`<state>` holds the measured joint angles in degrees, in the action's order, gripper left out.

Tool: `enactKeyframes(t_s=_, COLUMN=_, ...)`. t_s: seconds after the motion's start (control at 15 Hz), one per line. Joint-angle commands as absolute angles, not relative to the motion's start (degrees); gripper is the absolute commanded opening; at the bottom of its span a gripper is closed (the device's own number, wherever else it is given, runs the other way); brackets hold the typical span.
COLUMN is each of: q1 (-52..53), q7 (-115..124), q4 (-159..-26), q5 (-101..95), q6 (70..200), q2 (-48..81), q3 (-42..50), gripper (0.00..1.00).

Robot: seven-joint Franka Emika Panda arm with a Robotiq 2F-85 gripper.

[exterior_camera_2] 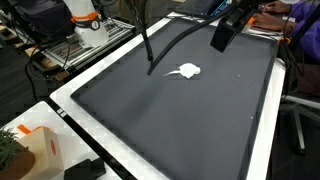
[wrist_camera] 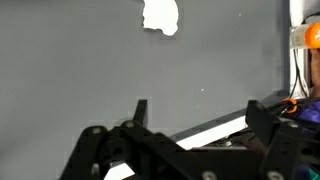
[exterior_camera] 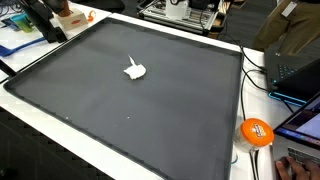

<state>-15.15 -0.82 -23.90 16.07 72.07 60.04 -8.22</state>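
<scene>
A small white crumpled object lies near the middle of a large dark grey mat in both exterior views (exterior_camera: 135, 70) (exterior_camera_2: 185, 71), and at the top of the wrist view (wrist_camera: 161, 16). My gripper (wrist_camera: 200, 115) is open and empty, hovering over the mat's edge, well away from the white object. In the second exterior view the gripper shows as a dark shape at the mat's far edge (exterior_camera: 45, 22) (exterior_camera_2: 226, 34). The mat (exterior_camera: 150, 110) fills most of the table.
An orange round object (exterior_camera: 257, 132) sits off the mat's corner, also at the right edge of the wrist view (wrist_camera: 311, 36). Laptops and cables (exterior_camera: 290, 75) lie beside the mat. A cardboard box (exterior_camera_2: 35, 150) and a thin dark cable (exterior_camera_2: 145, 40) stand near it.
</scene>
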Motion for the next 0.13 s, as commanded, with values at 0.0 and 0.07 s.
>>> enactKeyframes(t_s=0.0, q1=-15.4, q7=-10.3, q4=-24.5, q5=16.0, q6=68.2, q2=57.8, q3=-9.4, gripper=1.0)
enactKeyframes(t_s=0.07, q1=-15.1, q7=-5.7, q4=-24.6, q5=16.2, q6=70.8, q2=58.6, q3=-8.6, gripper=1.0)
